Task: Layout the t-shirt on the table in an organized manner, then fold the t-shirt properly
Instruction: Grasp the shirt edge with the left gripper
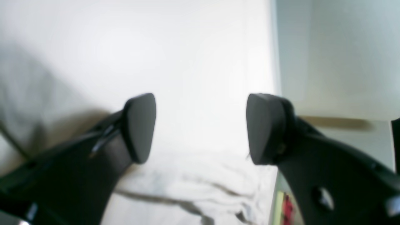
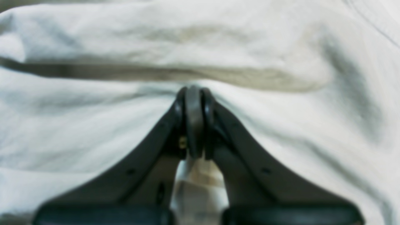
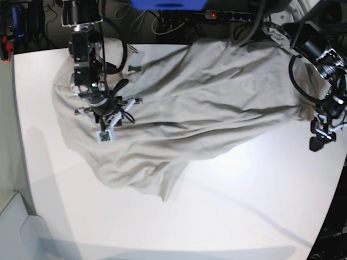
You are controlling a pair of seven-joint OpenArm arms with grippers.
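Observation:
The light beige-grey t-shirt (image 3: 206, 92) lies crumpled across the far half of the white table (image 3: 227, 206), and one part trails toward the front at the left. My right gripper (image 3: 108, 116) stands on the shirt's left part. In the right wrist view the right gripper (image 2: 194, 103) has its jaws together, pinching a fold of the t-shirt (image 2: 93, 131), and creases run out from them. My left gripper (image 3: 317, 142) hangs at the table's right edge, just past the shirt's right end. In the left wrist view the left gripper (image 1: 201, 128) is open and empty over the table (image 1: 187, 62), with the t-shirt (image 1: 193, 187) below it.
A power strip (image 3: 233, 15), cables and a blue object (image 3: 168, 4) sit behind the table's far edge. The floor (image 1: 337, 62) shows beyond the table's edge in the left wrist view. The table's left edge (image 3: 19, 157) borders grey floor.

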